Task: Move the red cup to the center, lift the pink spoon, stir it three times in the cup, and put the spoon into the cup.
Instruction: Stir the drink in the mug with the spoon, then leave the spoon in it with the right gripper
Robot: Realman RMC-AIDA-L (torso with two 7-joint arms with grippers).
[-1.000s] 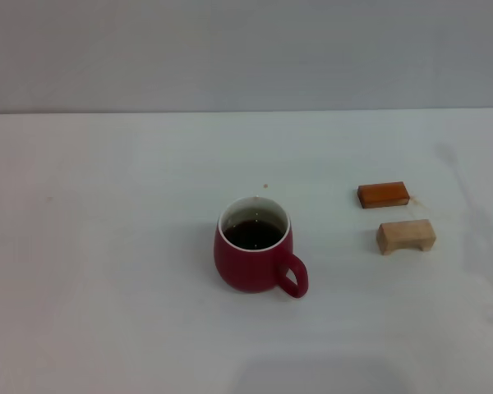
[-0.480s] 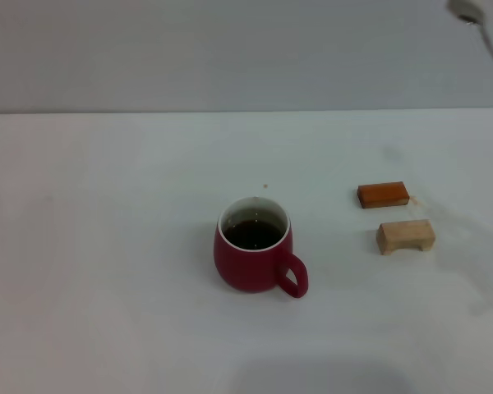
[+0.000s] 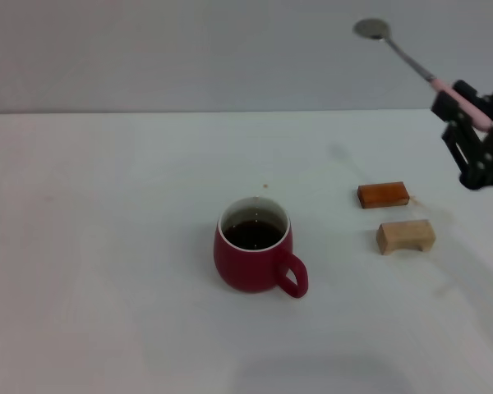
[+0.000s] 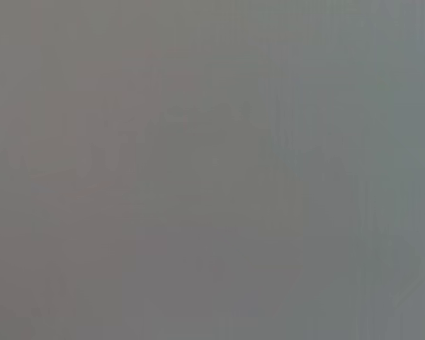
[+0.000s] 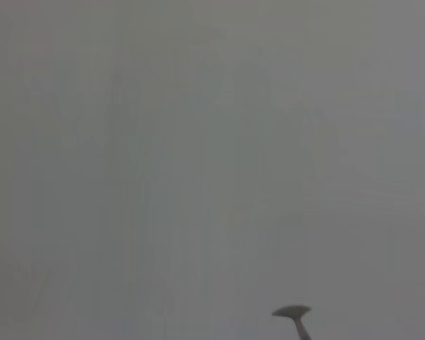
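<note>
While raised, right claw pinches pink spoon

White table — red cup, orange-brown block, tan block.

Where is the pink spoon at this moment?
In the head view the spoon is in the air at the far right, held by the right gripper above the two blocks, its bowl pointing up and left, well away from the cup.
</note>
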